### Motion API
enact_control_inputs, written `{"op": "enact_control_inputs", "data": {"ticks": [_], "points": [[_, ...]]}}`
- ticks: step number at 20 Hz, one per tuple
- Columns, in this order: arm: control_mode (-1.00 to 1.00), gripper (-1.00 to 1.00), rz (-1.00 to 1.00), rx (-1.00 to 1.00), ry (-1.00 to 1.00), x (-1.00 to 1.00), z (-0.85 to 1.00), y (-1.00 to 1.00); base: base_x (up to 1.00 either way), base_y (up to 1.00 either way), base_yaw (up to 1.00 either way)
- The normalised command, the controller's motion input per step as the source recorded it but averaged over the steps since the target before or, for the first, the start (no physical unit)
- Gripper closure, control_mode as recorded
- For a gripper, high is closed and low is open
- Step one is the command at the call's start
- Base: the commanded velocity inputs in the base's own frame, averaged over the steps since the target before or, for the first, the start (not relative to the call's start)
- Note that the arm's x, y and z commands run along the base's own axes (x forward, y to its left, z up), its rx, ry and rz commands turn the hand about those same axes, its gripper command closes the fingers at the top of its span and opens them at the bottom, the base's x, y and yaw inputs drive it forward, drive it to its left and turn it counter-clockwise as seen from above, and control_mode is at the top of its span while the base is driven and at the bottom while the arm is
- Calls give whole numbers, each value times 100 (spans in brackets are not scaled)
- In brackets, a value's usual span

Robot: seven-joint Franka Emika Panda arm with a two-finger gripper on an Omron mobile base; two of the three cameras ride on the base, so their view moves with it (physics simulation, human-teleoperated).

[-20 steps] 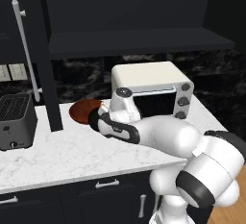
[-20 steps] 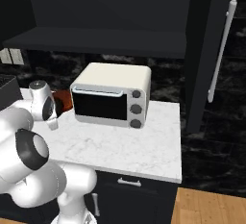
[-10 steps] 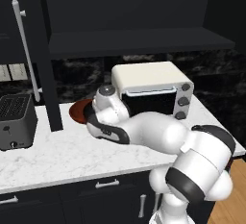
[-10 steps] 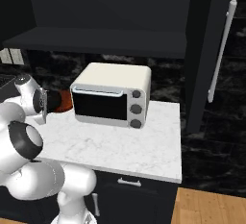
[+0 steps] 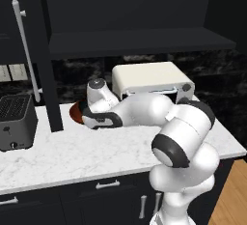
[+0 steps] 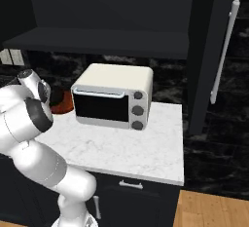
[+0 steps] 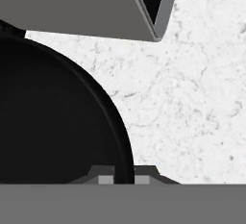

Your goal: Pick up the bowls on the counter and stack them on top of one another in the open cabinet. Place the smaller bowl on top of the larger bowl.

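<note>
The smaller bowl [image 7: 53,117], glossy black, covers the left of the hand view, and its rim runs down between my two fingertips. My gripper [image 7: 124,179] is shut on that rim, over the white marble counter [image 7: 192,98]. In the left base view my gripper [image 5: 90,120] hangs low over the counter [image 5: 72,156], right beside the larger reddish-brown bowl [image 5: 75,113]. That bowl [image 6: 62,105] also peeks out left of the toaster oven in the right base view. The open cabinet's shelf [image 5: 130,40] runs dark above the counter.
A white toaster oven [image 5: 149,77] stands on the counter just right of my hand. A dark toaster [image 5: 14,120] sits at the far left. The cabinet door with its long silver handle [image 5: 26,50] hangs down to the counter left of the brown bowl.
My arm has shifted a little left, keeping the black bowl beside the brown bowl. The jaws stayed shut.
</note>
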Motion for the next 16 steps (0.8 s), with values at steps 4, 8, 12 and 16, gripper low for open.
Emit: {"op": "enact_control_inputs", "data": {"ticks": [4,8,12,16], "points": [[-100,100,0,1,0,56,0,11,0,0,0],[-100,100,-7,0,0,53,0,30,0,0,0],[-100,100,-7,0,0,51,-15,33,0,0,0],[-100,100,-3,0,0,41,-31,16,0,0,0]]}}
